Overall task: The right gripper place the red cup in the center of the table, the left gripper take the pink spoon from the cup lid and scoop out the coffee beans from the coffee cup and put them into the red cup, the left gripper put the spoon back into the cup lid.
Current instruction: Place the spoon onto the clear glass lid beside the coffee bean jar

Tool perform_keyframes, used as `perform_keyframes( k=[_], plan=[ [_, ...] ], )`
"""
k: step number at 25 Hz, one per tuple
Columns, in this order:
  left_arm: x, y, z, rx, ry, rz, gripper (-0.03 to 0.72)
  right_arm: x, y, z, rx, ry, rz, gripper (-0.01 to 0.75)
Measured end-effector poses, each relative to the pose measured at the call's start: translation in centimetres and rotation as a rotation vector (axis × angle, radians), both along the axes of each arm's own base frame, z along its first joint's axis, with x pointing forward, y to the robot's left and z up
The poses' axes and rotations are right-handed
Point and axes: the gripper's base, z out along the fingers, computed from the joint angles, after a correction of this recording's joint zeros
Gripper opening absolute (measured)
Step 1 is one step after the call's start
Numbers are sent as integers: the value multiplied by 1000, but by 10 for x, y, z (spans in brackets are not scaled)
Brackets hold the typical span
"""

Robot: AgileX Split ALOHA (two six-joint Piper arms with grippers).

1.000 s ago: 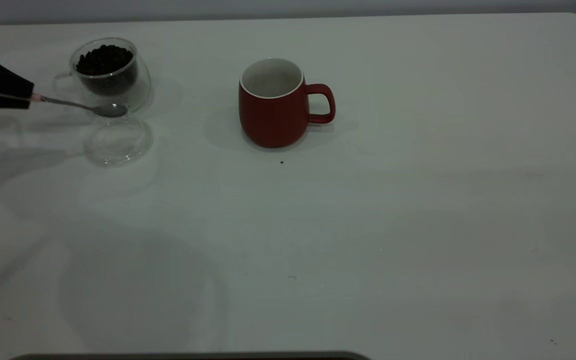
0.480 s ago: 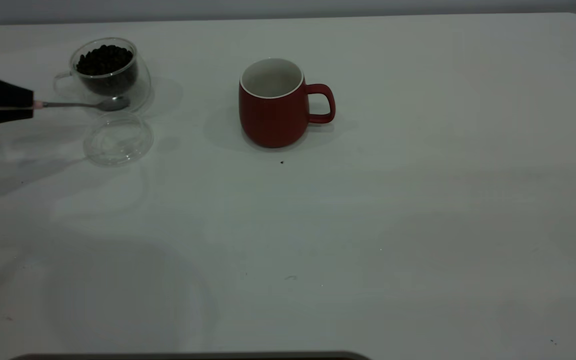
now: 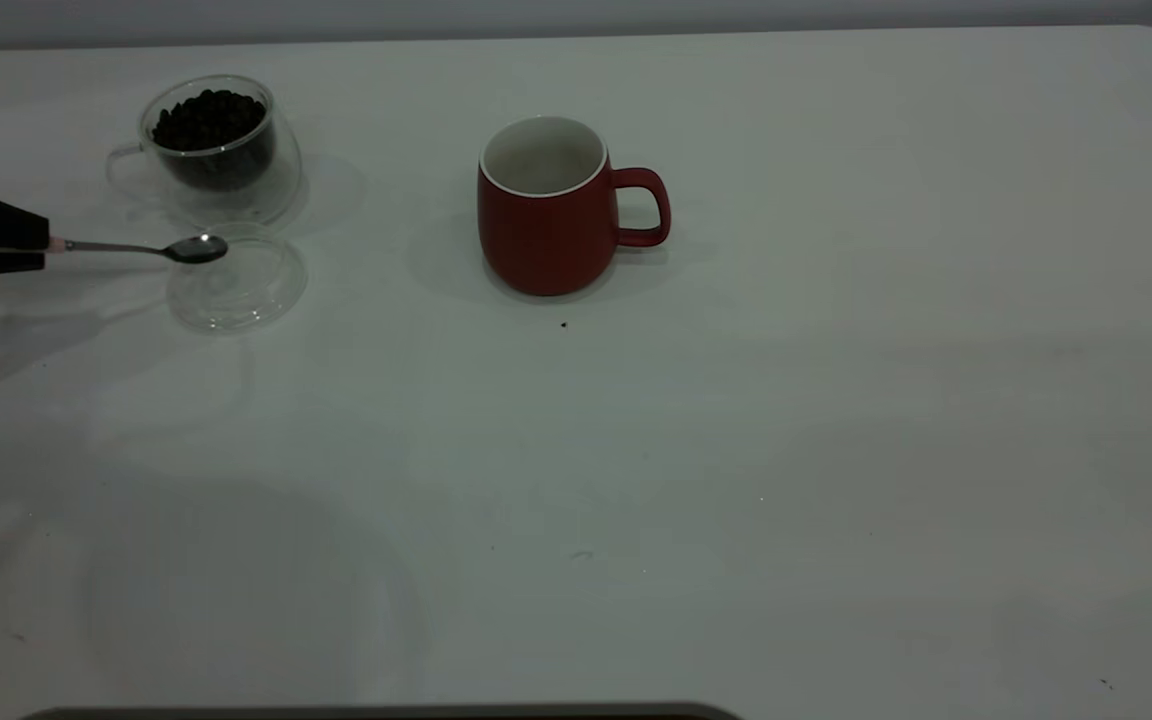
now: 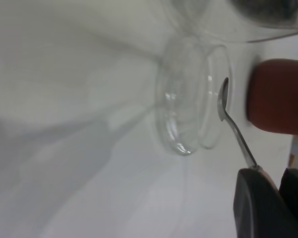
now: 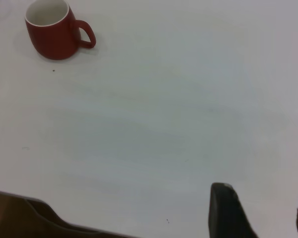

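Fingers (image 4: 253,198) of the left gripper (image 3: 36,247) pinch the pink spoon (image 3: 141,248) over the cup lid (image 3: 236,280); releasing off-centre could roll it onto the worktop (image 3: 736,450). Right fingers (image 5: 228,208) parked apart.

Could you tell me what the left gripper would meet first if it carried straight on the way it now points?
Probably the cup lid: the left gripper, shut on the pink spoon, points toward it, with the spoon's bowl at the lid's near edge. Its height above the lid is unclear.
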Motion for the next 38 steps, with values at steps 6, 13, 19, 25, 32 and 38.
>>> perform_keyframes(
  k=[6,13,19,25,32,38],
  plan=[
    [-2,-1,-7,-3,14,0,112,0,0,0,0,0,0,371],
    [-4,-4,-25,-46,46,44,112,0,0,0,0,0,0,371],
    [-2,-4,-26,-51,15,56,112,0,0,0,0,0,0,371],
    [-2,-4,-26,-51,11,54,115,0,0,0,0,0,0,371],
    [-2,-4,-26,-51,11,54,200,0,0,0,0,0,0,371],
    [-2,-4,-26,-51,11,54,368,0,0,0,0,0,0,371]
  ],
)
